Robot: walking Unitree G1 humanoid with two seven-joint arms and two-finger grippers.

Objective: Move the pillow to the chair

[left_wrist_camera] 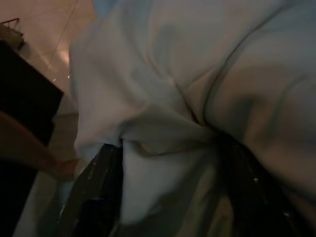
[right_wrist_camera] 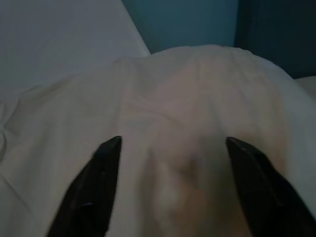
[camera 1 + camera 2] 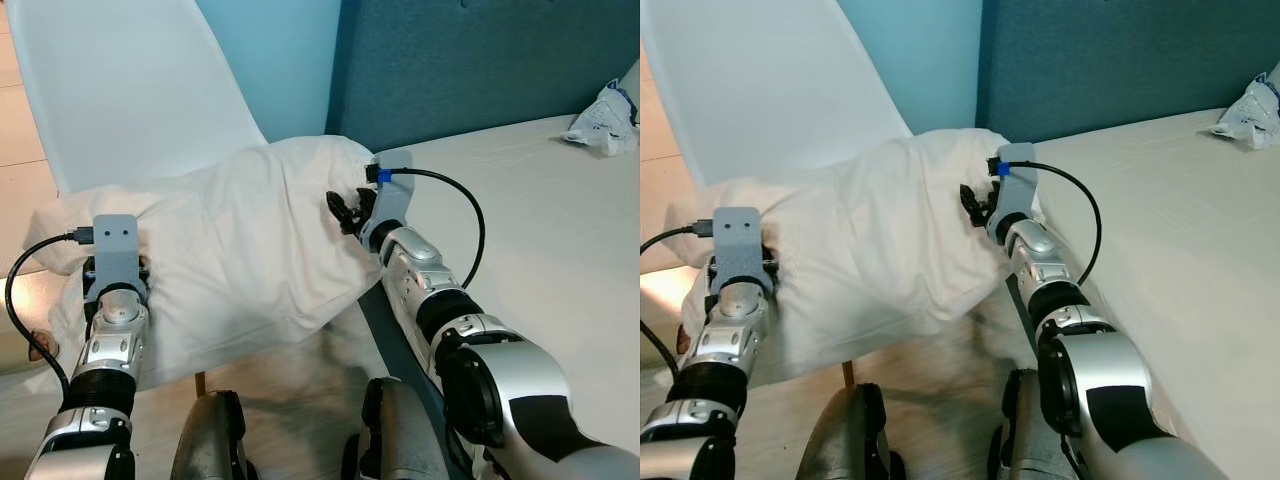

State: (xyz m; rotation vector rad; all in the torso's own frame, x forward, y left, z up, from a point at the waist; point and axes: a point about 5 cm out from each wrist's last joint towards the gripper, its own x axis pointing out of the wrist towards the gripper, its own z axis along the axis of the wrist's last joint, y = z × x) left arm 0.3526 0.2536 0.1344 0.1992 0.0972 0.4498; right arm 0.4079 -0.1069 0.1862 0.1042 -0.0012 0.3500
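No readable text, labels, brand names, numbers or signs appear in any of the four views. The crumpled white bag (image 3: 604,118) lying at the far right on the bed (image 3: 560,250) carries some dark markings, but they are too small and blurred to read. The grey camera mounts on the robot's two wrists show only plain surfaces with small holes, no lettering. The white pillow (image 3: 250,240), the pale chair back (image 3: 130,80) and the blue-green headboard (image 3: 480,60) are unmarked.
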